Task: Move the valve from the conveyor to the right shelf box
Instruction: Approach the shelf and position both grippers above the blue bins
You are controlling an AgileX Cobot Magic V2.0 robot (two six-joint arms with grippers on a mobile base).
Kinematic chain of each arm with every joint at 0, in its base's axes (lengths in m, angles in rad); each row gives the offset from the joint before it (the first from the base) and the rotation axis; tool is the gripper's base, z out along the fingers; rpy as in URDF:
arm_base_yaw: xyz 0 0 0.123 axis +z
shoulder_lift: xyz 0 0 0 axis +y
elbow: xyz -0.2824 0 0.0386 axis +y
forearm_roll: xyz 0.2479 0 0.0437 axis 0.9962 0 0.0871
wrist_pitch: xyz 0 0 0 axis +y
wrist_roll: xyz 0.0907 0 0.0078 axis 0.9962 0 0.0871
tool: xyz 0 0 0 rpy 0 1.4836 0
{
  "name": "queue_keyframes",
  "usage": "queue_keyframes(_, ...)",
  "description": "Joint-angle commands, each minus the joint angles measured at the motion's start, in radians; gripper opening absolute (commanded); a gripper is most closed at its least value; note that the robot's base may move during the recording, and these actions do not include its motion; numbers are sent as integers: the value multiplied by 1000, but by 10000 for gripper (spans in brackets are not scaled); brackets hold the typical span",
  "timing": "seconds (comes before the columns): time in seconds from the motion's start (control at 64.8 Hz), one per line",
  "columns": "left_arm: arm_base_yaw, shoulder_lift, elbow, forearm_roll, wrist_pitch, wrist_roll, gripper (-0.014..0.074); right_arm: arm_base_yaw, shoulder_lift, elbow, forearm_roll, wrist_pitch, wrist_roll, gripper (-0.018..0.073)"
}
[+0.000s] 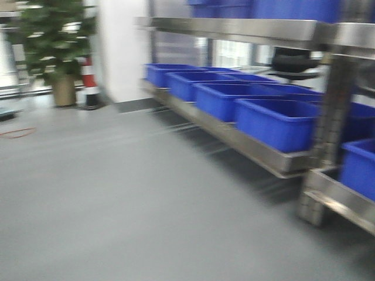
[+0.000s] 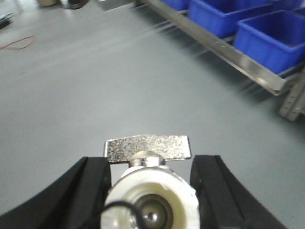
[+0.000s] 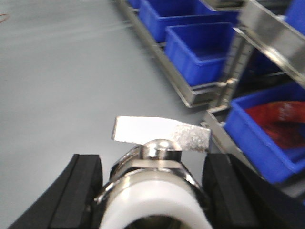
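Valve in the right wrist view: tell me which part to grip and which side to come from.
Grip the valve by its round body, under the flat handle, closing from its two sides. The body seats between the black fingers; the handle is thin and sticks out crosswise. The right hand holds it just so.
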Motion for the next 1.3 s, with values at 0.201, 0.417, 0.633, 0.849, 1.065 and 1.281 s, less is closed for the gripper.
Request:
queue_keyframes(0.201,5,-8,-9,-14,-45,-8,-111,0,-14,-19,-3,-62,-4,-162)
queue_keyframes(0.417,5,-8,-9,-14,-45,-8,-111,0,-14,-19,-3,-62,-4,-162)
queue_keyframes(0.633,5,-8,-9,-13,-45,-8,-111,0,-14,-19,-3,-62,-4,-162)
queue_keyframes(0.849,5,-8,-9,-13,-45,-8,-111,0,-14,-19,-3,-62,-4,-162)
queue_keyframes(1.065,5,-8,-9,-13,-45,-8,-111,0,-14,-19,-3,-62,-4,-162)
queue_keyframes(1.281,5,-8,-9,-13,-45,-8,-111,0,-14,-19,-3,-62,-4,-162)
